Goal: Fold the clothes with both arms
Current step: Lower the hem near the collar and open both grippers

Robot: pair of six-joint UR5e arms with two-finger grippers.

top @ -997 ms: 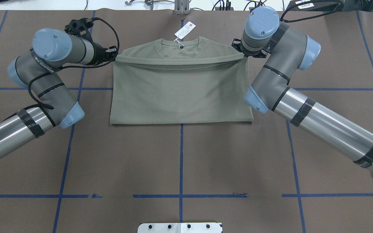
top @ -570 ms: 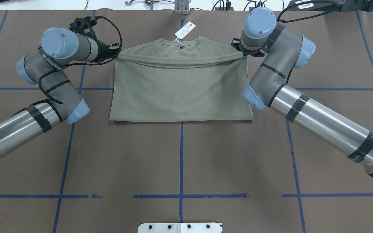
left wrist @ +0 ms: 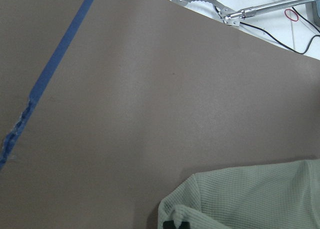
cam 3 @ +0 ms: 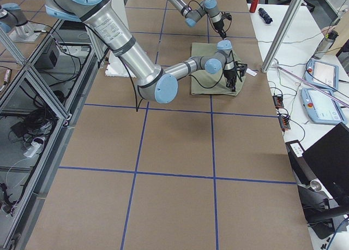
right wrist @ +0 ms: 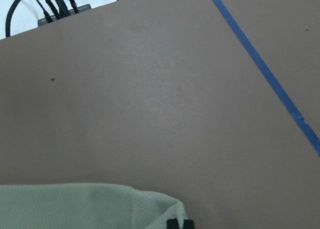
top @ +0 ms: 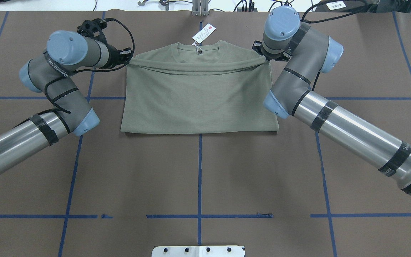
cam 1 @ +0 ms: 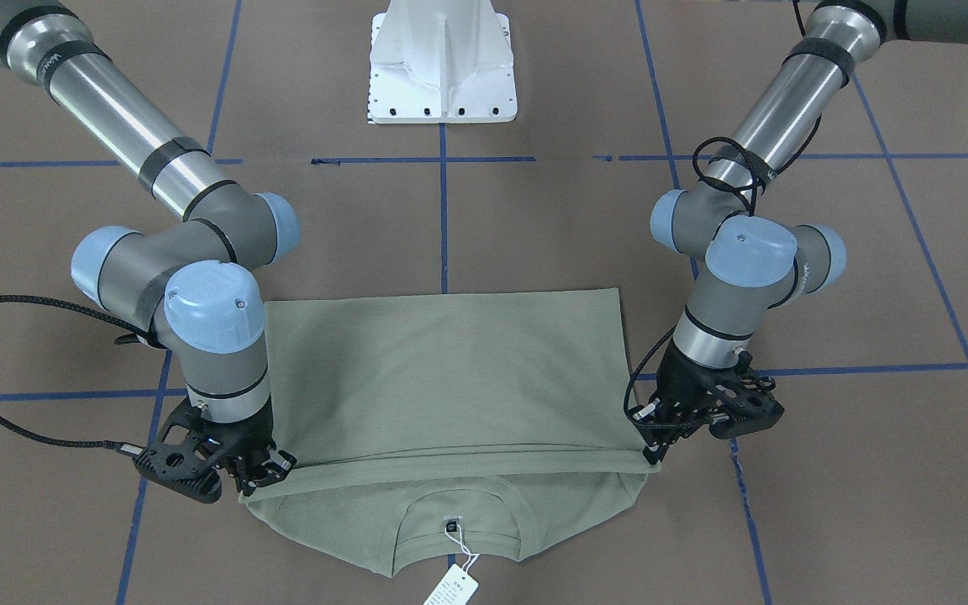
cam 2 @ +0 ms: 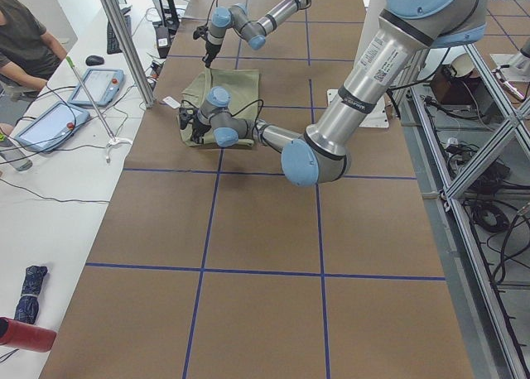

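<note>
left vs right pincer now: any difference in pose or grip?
Left pincer grips the shirt's folded edge at the robot's left corner; right pincer grips the opposite corner. In the front view the left wrist leans in toward the shirt; the right wrist stands nearer upright. Shared: both are shut on that edge, low over the table, short of the collar.

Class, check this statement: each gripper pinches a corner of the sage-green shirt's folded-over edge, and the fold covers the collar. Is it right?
No. The left gripper and right gripper each pinch a corner of the folded-over edge of the shirt, but the fold stops short of the collar, which lies uncovered, as the overhead exterior view shows.
</note>
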